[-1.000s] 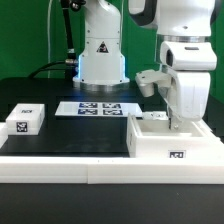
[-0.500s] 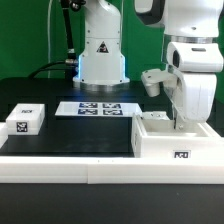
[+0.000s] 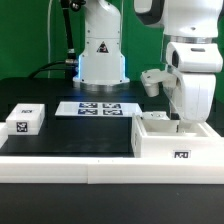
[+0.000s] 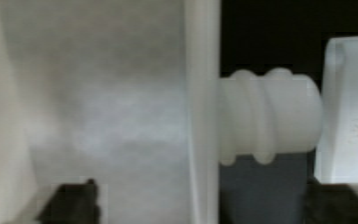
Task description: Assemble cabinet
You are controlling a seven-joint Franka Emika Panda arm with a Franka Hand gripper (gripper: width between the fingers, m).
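Note:
The cabinet [image 3: 170, 140] is a white open-topped box at the exterior view's right, by the front rail, with a tag [image 3: 181, 155] on its front face. My gripper [image 3: 178, 118] reaches down into its top, fingertips hidden behind the rim. In the wrist view the gripper [image 4: 208, 200] straddles a thin upright cabinet wall [image 4: 202, 90]. The dark fingertips [image 4: 69, 200] stand well apart, with a gap on each side of the wall. A ribbed white peg [image 4: 274, 115] sticks out beside the wall.
A small flat white tagged block [image 3: 25, 120] lies at the exterior view's left. The marker board [image 3: 100, 108] lies in front of the robot base [image 3: 100, 60]. A long white rail [image 3: 70, 165] runs along the table's front edge.
My arm and the cabinet have shifted slightly toward the exterior view's right between one second ago and half a second ago. Since then my gripper has opened, but nothing else has visibly moved.

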